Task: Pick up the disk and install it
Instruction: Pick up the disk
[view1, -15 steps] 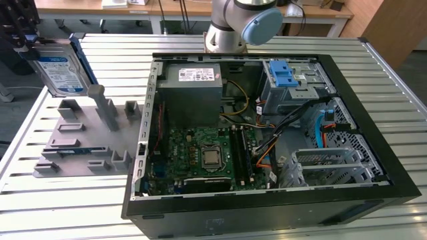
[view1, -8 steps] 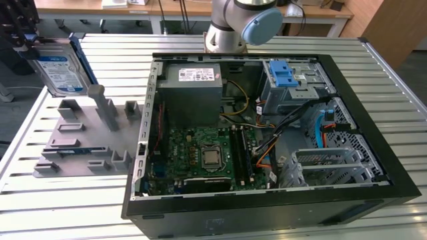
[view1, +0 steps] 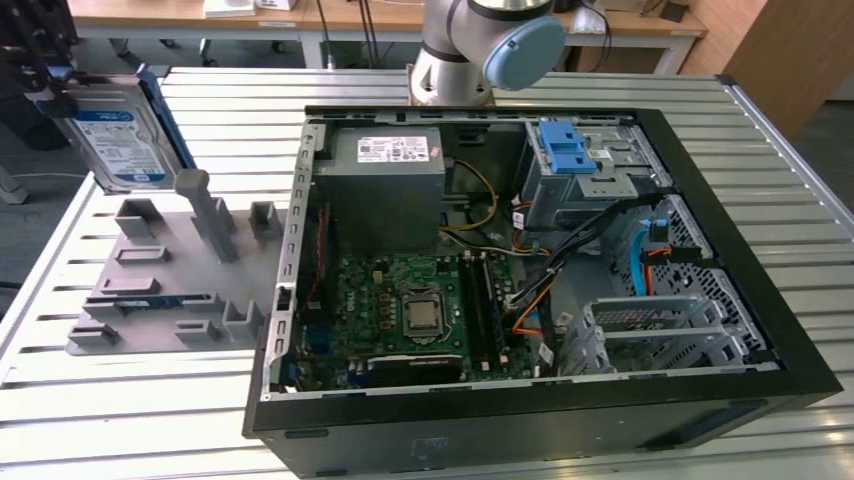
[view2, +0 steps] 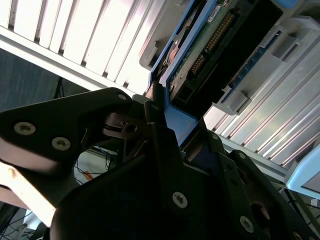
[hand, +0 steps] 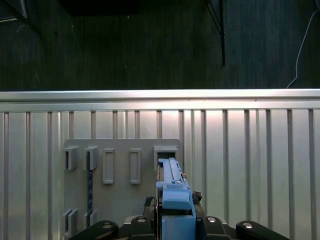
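Exterior view's far left has the disk (view1: 118, 140) standing upright above the far edge of a grey slotted holder (view1: 147, 300) on the ribbed surface (view1: 147, 400). In both wrist views the gripper (hand: 175, 222) (view2: 167, 125) is clamped narrow on the disk's blue bracket. An open computer case (view1: 534, 412) lies beside the holder, on the exterior view's right.

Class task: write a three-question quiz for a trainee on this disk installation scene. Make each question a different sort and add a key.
1. True or false: the disk already sits inside the computer case.
2. What is the hand clamped on? A) the disk's blue bracket B) a loose cable C) nothing
3. Fill in: in the exterior view, the disk is held upright on the view's ____ of the case.

Key: 1 false; 2 A; 3 left.
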